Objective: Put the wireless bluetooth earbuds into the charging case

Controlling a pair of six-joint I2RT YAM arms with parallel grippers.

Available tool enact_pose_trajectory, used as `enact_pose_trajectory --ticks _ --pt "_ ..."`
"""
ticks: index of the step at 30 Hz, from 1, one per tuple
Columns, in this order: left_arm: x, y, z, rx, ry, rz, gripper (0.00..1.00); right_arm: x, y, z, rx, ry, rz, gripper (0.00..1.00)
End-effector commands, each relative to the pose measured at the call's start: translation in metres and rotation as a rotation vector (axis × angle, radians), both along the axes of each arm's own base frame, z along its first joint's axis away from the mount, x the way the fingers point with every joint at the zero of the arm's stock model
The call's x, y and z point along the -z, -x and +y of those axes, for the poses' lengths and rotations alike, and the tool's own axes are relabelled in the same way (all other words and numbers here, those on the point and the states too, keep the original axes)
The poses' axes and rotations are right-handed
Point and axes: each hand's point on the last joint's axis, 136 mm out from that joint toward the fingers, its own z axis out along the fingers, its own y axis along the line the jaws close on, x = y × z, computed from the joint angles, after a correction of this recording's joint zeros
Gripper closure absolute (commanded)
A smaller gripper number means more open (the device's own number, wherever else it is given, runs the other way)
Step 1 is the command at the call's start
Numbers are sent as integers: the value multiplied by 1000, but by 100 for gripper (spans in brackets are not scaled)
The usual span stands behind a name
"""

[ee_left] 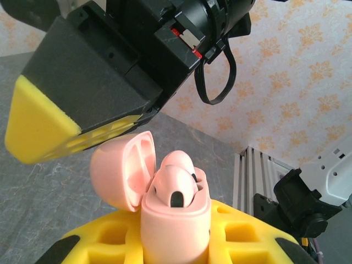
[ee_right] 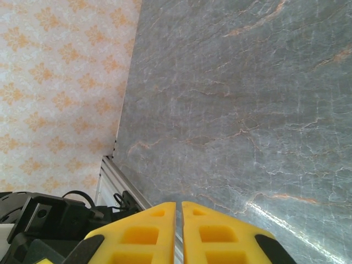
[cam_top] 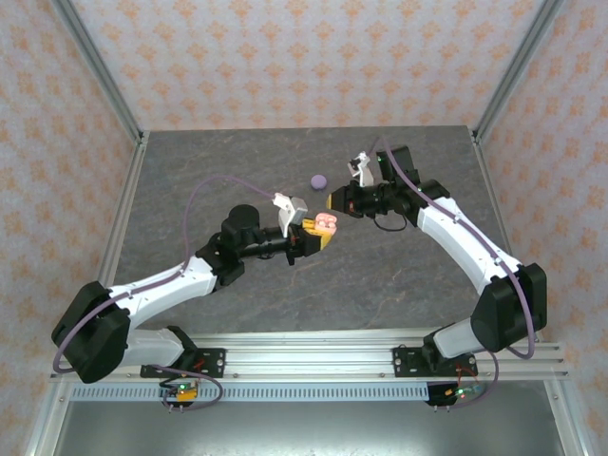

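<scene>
Overhead shows a lilac case (cam_top: 319,180); left wrist, earbuds (ee_left: 174,184) seated in pink case (ee_left: 176,228).

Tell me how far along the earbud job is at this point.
Done: both pink buds sit in the open pink case. In hand: left claw grips that case; right claw is shut, empty. Left: closing the lid, perhaps; the lilac case lies on the table, contents unclear.

Pink charging case (ee_left: 176,220), grey veined table (ee_right: 247,82), orange-flowered wallpaper (ee_right: 55,82).
</scene>
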Motion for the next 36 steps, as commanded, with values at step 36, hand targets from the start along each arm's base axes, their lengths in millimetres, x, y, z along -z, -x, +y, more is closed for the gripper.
enact_pose_trajectory --ticks 36 --pt "35 -57 20 -330 -162 118 88 4 -12 -69 330 358 -146 74"
